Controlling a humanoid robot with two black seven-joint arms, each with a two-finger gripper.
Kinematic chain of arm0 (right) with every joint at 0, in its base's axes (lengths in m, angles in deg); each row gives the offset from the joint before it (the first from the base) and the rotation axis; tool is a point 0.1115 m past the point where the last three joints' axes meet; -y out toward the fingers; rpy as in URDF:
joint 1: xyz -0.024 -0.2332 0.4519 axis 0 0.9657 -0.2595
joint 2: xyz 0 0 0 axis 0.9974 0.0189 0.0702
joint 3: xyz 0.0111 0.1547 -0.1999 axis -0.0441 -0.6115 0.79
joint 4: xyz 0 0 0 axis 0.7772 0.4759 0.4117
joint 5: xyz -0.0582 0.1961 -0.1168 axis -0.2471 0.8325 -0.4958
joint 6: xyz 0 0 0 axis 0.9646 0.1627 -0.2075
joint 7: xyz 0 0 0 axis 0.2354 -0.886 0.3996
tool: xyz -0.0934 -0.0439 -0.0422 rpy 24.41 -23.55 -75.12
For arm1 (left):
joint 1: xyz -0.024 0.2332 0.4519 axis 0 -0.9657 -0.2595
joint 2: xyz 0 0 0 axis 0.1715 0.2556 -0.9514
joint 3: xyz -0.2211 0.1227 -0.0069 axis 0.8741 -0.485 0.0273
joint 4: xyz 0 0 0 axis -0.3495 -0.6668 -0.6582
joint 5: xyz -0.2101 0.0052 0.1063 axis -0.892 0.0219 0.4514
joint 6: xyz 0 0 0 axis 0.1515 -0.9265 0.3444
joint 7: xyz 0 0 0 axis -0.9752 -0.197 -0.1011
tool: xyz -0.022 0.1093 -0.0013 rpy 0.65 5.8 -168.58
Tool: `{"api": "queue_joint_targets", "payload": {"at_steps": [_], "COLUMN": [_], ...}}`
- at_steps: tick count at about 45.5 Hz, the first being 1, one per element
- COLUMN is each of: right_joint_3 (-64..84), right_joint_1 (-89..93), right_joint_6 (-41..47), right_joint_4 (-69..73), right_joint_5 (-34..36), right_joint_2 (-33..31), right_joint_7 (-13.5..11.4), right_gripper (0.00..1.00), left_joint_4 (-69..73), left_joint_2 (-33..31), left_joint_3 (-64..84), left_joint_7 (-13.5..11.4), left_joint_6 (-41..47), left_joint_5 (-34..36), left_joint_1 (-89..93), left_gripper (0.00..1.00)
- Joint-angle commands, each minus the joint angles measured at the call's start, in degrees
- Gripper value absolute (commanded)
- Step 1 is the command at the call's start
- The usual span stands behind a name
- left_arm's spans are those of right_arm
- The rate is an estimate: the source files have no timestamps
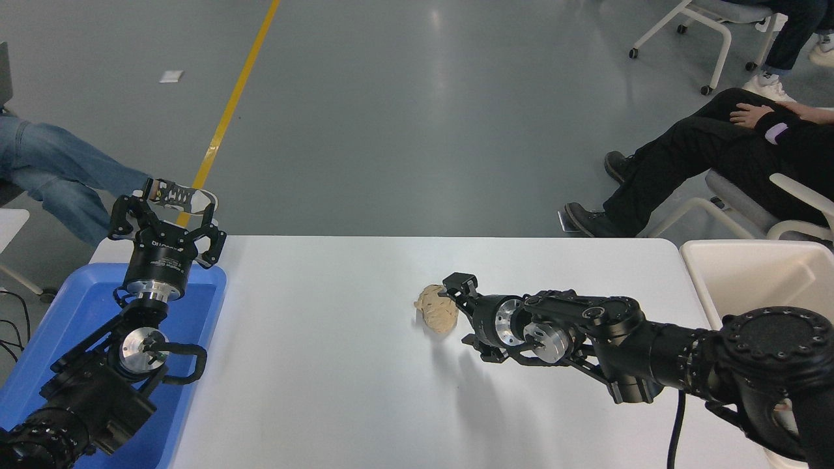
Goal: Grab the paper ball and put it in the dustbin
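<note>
The paper ball (436, 307), a wrinkly tan wad, lies on the white table (326, 365) a little right of centre. My right gripper (461, 312) comes in from the lower right and is open. It stands against the ball's right side, one finger by the ball's upper right edge and the other lower down on the table side. Nothing is held. The cream-white dustbin (736, 251) stands off the table's right end, partly hidden by my right arm. My left gripper (164, 212) is parked open above the blue tray at the far left.
A shallow blue tray (78, 306) sits at the table's left end under my left arm. Seated people's legs and chairs (710, 189) are beyond the far right corner; another person's leg and shoe (176, 194) are at the far left.
</note>
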Motion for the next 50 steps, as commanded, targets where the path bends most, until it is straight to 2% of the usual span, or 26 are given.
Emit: {"api": "queue_joint_targets", "payload": {"at_steps": [1,5,10,18,34,50], "right_joint_3": [-4.79,-5.94,-5.94,-5.94,-6.81,-8.93], "right_joint_1": [0.85,0.85,1.11,1.73,1.91,2.26], "right_joint_6": [-0.71,-1.58,-7.56,-8.80,-8.71,-8.62], "right_joint_4": [1.04,0.86,0.77,1.82,2.01,1.56], "right_joint_5": [1.69,1.69,3.35,7.84,22.69,23.22], "right_joint_2": [0.00,0.00,0.00,0.00,0.00,0.00], "right_joint_7": [0.08,-0.01,-0.01,-0.01,0.08,0.08], "right_gripper": [0.99,0.98,0.98,0.98,0.99,0.99], "left_joint_4": [0.00,0.00,0.00,0.00,0.00,0.00], "left_joint_2": [0.00,0.00,0.00,0.00,0.00,0.00], "left_joint_3": [0.00,0.00,0.00,0.00,0.00,0.00], "left_joint_7": [0.00,0.00,0.00,0.08,0.00,0.00], "left_joint_6": [0.01,0.01,0.01,0.01,0.01,0.01], "left_joint_5": [-0.01,-0.01,-0.01,-0.01,-0.01,-0.01], "left_joint_1": [0.00,0.00,0.00,0.00,0.00,0.00], "left_gripper": [0.99,0.99,0.99,0.99,0.99,0.99]}}
